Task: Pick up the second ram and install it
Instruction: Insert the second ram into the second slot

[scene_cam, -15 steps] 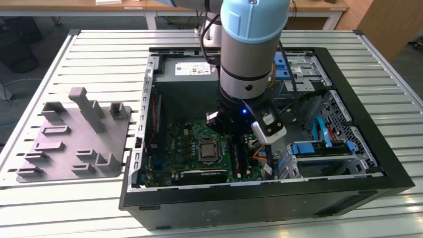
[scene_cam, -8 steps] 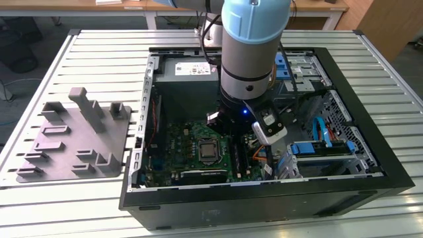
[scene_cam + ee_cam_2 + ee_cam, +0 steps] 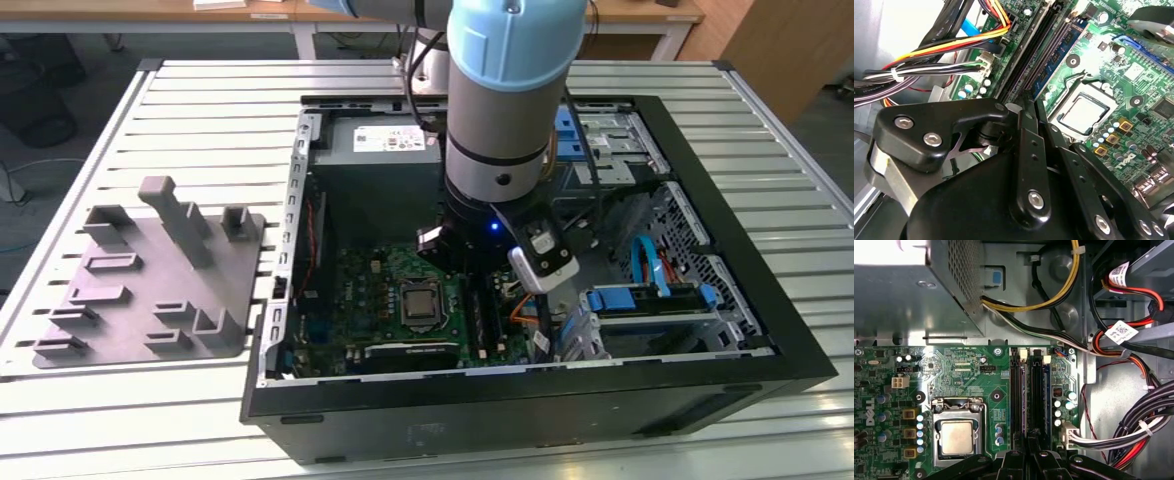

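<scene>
Gripper [image 3: 1024,107] is down inside the open computer case [image 3: 787,340], over the motherboard [image 3: 954,370], and I see it at lower centre in both wrist views [image 3: 1027,442]. The fingers [image 3: 1030,150] are drawn nearly together, pinched on the thin near end of the second ram [image 3: 1054,57]. The ram stands on edge in the memory slot row beside the CPU socket [image 3: 1081,112]. In the second wrist view its long axis runs diagonally from the fingertips at frame centre toward the top edge, with the blue-green face showing (chips not readable from here). In the first wrist view the slots [image 3: 1036,400] run straight up from the fingers at the bottom edge. In the exterior view the arm [image 3: 507,100] drops in from top centre, and the grey fixture [image 3: 147,280] sits on the table [image 3: 80,420] at the left, well apart from the case.
</scene>
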{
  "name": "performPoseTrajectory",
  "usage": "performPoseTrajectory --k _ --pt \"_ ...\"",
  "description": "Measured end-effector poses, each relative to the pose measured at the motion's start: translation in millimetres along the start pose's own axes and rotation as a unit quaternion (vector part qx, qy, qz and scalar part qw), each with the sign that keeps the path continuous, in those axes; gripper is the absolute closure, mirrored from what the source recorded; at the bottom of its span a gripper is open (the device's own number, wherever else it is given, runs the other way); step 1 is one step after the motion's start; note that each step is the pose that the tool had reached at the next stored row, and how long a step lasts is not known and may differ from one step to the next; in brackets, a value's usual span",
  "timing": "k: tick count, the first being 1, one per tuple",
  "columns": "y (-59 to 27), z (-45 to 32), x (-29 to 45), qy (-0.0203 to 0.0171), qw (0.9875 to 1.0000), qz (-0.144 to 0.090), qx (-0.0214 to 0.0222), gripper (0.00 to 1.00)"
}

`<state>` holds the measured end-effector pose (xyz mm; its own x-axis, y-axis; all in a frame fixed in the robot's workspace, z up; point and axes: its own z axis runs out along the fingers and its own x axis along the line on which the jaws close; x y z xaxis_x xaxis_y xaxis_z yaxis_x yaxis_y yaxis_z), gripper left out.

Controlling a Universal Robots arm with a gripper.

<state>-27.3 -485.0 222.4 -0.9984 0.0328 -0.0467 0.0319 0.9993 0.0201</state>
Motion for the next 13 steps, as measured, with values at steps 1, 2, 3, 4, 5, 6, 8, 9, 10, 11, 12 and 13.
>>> performPoseTrajectory --k 1,2,3,4,5,6,8,9,10,11,12,13 --pt "0.1 0.2 0.0 0.0000 1.0000 0.000 0.0000 0.86" --pt "0.1 0.4 0.0 0.0000 1.0000 0.000 0.0000 0.86" --pt "0.2 0.6 0.0 0.0000 1.0000 0.000 0.0000 0.86" --pt "0.2 0.7 0.0 0.0000 1.0000 0.000 0.0000 0.86" --pt "0.3 0.9 0.1 0.0000 1.0000 0.000 0.0000 0.86" --pt "0.3 1.1 0.1 0.0000 1.0000 -0.001 -0.0001 0.86" --pt "0.4 1.6 0.1 0.0000 1.0000 -0.001 -0.0001 0.86" --pt "0.5 1.8 0.1 0.0000 1.0000 -0.001 -0.0001 0.86" --pt "0.6 2.1 0.1 0.0000 1.0000 -0.001 -0.0001 0.86" --pt "0.6 2.4 0.1 0.0000 1.0000 -0.001 -0.0002 0.86" --pt "0.7 3.0 0.2 0.0000 1.0000 -0.001 -0.0002 0.86" --pt "0.7 3.5 0.2 0.0000 1.0000 -0.001 -0.0001 0.86"
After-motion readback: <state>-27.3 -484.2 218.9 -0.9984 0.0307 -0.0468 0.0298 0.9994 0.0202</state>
